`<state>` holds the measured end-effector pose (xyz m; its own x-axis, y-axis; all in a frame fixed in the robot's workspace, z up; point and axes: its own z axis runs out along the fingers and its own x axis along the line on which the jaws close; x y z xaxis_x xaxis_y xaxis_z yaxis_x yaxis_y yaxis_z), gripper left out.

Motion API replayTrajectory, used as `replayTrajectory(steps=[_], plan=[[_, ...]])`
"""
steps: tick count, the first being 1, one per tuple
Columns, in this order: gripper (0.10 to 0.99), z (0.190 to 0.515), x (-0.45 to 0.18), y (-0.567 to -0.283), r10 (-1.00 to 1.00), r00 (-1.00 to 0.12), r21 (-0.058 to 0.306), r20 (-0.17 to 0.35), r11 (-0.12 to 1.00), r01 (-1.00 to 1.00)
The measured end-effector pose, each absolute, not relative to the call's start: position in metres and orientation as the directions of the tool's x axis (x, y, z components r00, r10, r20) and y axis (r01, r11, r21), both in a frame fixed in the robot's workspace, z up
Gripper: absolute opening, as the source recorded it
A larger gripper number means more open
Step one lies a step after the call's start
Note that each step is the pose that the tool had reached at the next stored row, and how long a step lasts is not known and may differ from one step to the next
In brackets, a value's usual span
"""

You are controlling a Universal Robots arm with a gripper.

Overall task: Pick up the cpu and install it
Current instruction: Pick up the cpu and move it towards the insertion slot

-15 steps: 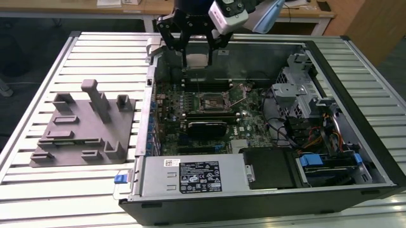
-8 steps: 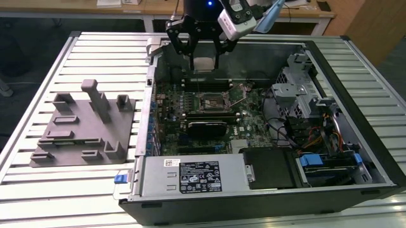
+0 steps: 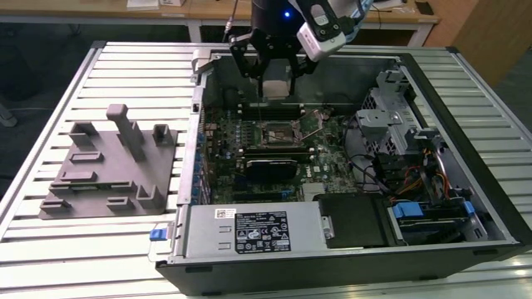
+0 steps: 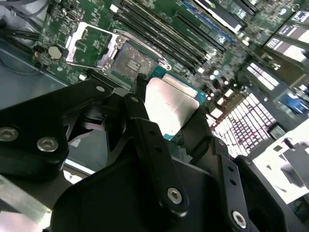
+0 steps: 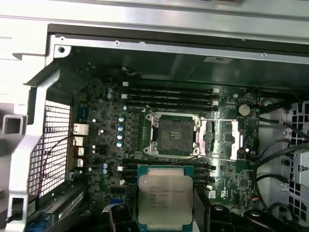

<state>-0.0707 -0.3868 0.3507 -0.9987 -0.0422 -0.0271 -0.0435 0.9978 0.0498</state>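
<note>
Exterior view's left: a grey moulded tray (image 3: pixel 108 168) of ribs and upright tabs lies on the slatted metal counter (image 3: pixel 50 249), well apart from the work. Beside it, an open black case (image 3: pixel 332 274) lies on its side. A silver power supply (image 3: pixel 249 230) sits at the near edge, with the green motherboard (image 3: pixel 241 121) behind it. The black jaws hang over the far part of the board, clamped on the cpu (image 3: pixel 275 87), with a white camera block (image 3: pixel 320 31) on the wrist above. Toward the exterior view's right stand a perforated metal drive cage (image 3: pixel 390 118) and a tangle of cables (image 3: pixel 399 174).

In the first wrist view the cpu (image 5: pixel 165 200) is a flat square with a pale, matt metal top on a green edge, gripped at two opposite sides. It hangs near the socket (image 5: pixel 175 135) but not in it. The socket is a dark square in a metal frame and bare; its load plate (image 5: pixel 222 140) is swung open beside it. Long dark memory slots (image 5: pixel 169 96) run along two sides of the socket, and a coin cell (image 5: pixel 245 109) sits past the plate. A meshed vent (image 5: pixel 50 145) fills the case wall.

The second wrist view looks along the black bolted links, so the cpu (image 4: pixel 169 108) shows as a bright glaring sheet between them. The open socket (image 4: pixel 133 55) lies just beyond it, with a black fingertip between the two.
</note>
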Motion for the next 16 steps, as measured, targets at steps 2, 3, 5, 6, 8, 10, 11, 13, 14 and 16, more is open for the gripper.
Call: replayTrajectory(steps=[2,3,5,6,8,10,11,13,14,16], plan=[[0.541,0.348,-0.068,-0.387,-0.042,-0.999,0.050,-0.027,0.998,-0.043],[0.541,0.346,-0.066,-0.386,-0.042,-0.999,0.050,-0.027,0.998,-0.043],[0.541,0.342,-0.064,-0.386,-0.042,-0.999,0.050,-0.027,0.998,-0.043],[0.541,0.341,-0.063,-0.386,-0.042,-0.999,0.050,-0.027,0.998,-0.044],[0.541,0.337,-0.060,-0.386,-0.042,-0.999,0.050,-0.027,0.998,-0.044],[0.541,0.333,-0.058,-0.386,-0.042,-0.999,0.050,-0.027,0.998,-0.043],[0.541,0.331,-0.057,-0.385,-0.042,-0.999,0.050,-0.027,0.998,-0.044],[0.541,0.328,-0.055,-0.385,-0.042,-0.999,0.050,-0.027,0.998,-0.044],[0.541,0.326,-0.054,-0.385,-0.042,-0.999,0.050,-0.027,0.998,-0.043],[0.541,0.323,-0.052,-0.384,-0.042,-0.999,0.050,-0.027,0.998,-0.043]])
